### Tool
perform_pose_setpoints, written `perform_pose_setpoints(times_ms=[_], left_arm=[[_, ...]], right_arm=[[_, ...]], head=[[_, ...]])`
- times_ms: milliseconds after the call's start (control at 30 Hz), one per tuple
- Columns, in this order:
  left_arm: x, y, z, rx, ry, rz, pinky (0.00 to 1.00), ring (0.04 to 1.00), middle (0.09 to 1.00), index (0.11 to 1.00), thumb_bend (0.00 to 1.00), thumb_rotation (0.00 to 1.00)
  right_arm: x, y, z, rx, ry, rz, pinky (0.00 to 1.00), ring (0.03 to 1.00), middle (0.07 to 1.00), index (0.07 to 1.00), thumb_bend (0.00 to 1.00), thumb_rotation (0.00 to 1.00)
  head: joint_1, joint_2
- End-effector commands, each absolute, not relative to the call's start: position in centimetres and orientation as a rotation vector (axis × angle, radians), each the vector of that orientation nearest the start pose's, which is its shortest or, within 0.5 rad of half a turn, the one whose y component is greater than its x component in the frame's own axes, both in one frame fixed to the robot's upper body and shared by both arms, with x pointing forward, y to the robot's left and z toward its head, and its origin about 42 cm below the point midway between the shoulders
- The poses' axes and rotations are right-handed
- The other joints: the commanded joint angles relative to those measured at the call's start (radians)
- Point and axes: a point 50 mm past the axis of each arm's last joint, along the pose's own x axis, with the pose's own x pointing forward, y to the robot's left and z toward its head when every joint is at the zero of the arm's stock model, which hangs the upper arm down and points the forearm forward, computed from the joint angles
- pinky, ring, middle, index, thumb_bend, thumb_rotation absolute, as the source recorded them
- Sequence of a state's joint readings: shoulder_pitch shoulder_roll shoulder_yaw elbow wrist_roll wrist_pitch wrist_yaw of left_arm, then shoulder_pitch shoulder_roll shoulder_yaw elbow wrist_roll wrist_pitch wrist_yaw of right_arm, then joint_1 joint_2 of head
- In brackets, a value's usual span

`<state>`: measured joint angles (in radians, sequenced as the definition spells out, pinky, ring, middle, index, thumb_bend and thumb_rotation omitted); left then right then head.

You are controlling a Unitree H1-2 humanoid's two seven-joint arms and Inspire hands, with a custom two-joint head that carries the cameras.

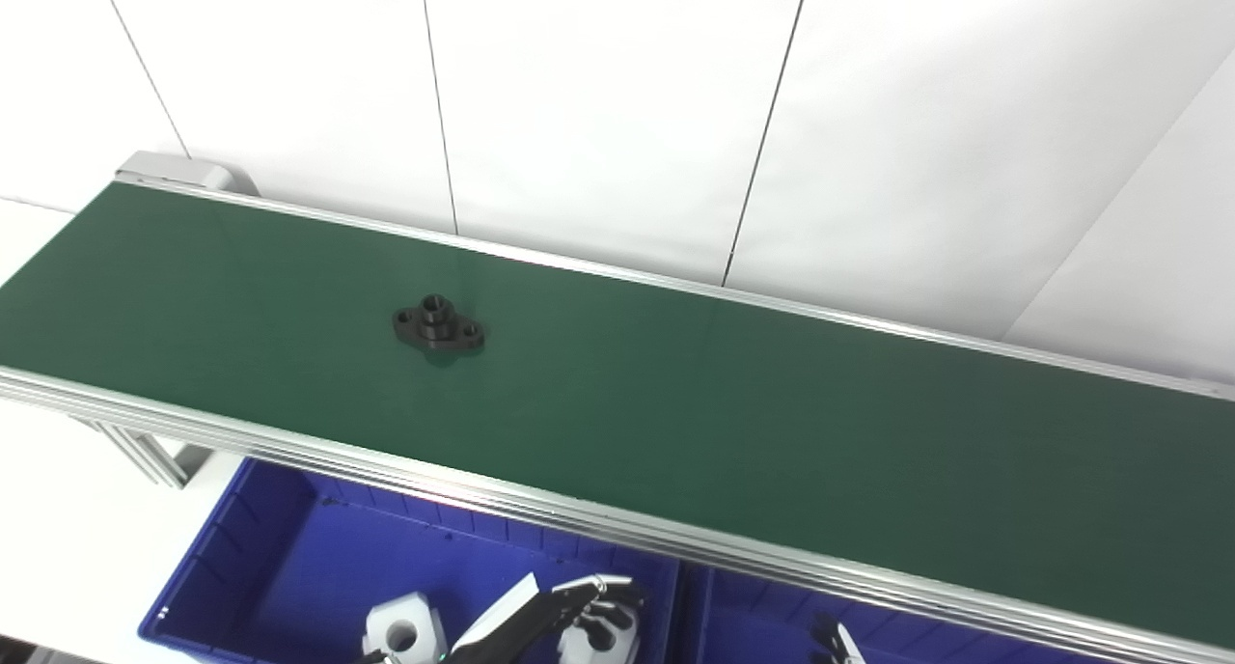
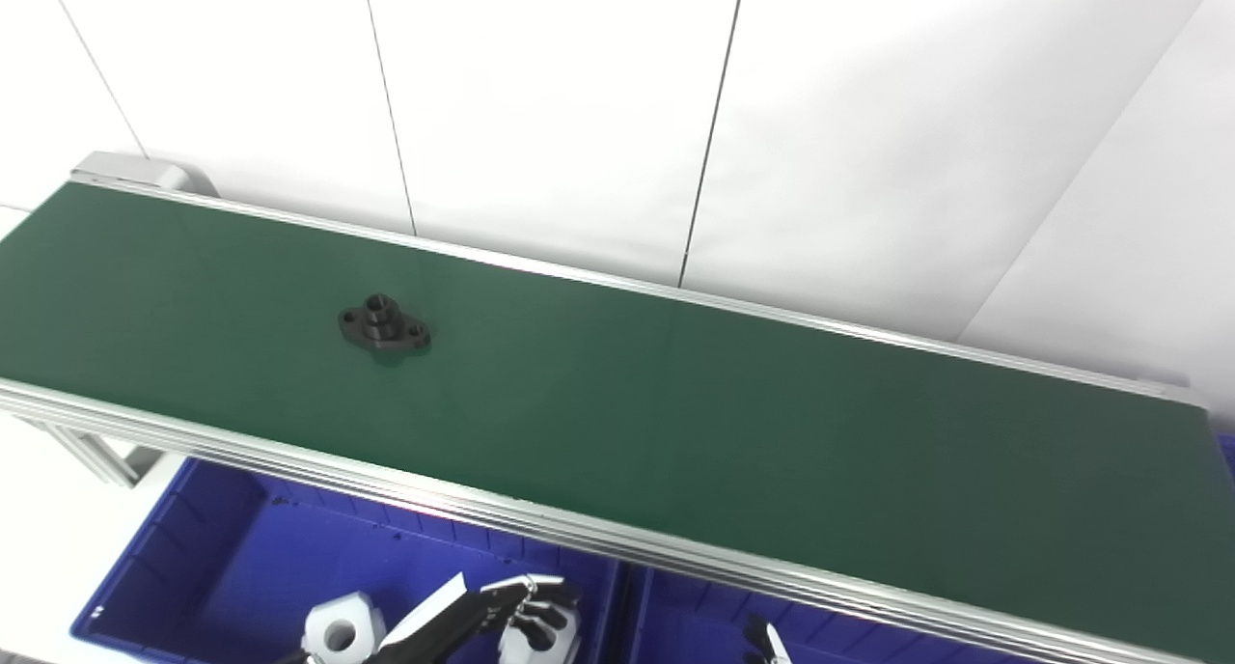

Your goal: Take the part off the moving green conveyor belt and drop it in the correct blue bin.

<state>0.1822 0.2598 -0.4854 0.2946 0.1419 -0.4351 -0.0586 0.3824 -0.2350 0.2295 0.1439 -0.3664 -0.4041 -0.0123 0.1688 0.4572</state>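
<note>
A black flanged part lies flat on the green conveyor belt, left of middle; it also shows in the right eye view. My left hand hangs low over the left blue bin, fingers apart and holding nothing, well below and right of the part. Only the fingertips of my right hand show at the bottom edge over the right blue bin; its state is not clear.
A white part with a round hole lies in the left bin beside my left hand. The belt's aluminium front rail runs between bins and belt. A white panelled wall stands behind the conveyor.
</note>
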Motion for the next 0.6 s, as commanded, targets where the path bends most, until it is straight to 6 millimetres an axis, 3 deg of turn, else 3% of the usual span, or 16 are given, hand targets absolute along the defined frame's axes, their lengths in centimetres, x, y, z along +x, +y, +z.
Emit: perform_pose_setpoints(times_ms=[0, 133, 300, 433, 567], left_arm=[[17.0, 18.9, -0.4, 0.289, 0.022, -0.585, 0.67, 0.746, 0.817, 0.796, 0.90, 0.22], [17.1, 18.8, -0.6, 0.286, 0.028, -0.585, 0.67, 0.743, 0.816, 0.792, 0.90, 0.19], [17.4, 18.5, -0.7, 0.296, 0.025, -0.577, 0.65, 0.738, 0.808, 0.777, 0.90, 0.20], [17.4, 18.6, -0.7, 0.305, 0.021, -0.578, 0.65, 0.742, 0.806, 0.778, 0.89, 0.21], [17.4, 18.6, -0.6, 0.313, 0.013, -0.580, 0.67, 0.755, 0.812, 0.782, 0.89, 0.22]], right_arm=[[12.1, -23.8, 1.0, -0.484, 0.039, 0.340, 0.72, 0.865, 0.928, 0.973, 0.87, 0.38], [12.4, -23.8, 0.9, -0.460, 0.029, 0.313, 0.73, 0.864, 0.911, 0.959, 0.87, 0.35], [12.5, -23.9, 1.6, -0.463, -0.019, 0.247, 0.62, 0.766, 0.842, 0.907, 0.87, 0.32], [12.8, -23.6, 3.8, -0.436, -0.113, 0.178, 0.57, 0.734, 0.818, 0.866, 0.87, 0.30], [13.8, -23.1, 6.7, -0.426, -0.246, 0.130, 0.61, 0.717, 0.779, 0.849, 0.88, 0.31]], head=[[0.001, 0.001], [-0.006, -0.011], [-0.009, -0.011], [-0.025, 0.006], [-0.048, 0.019]])
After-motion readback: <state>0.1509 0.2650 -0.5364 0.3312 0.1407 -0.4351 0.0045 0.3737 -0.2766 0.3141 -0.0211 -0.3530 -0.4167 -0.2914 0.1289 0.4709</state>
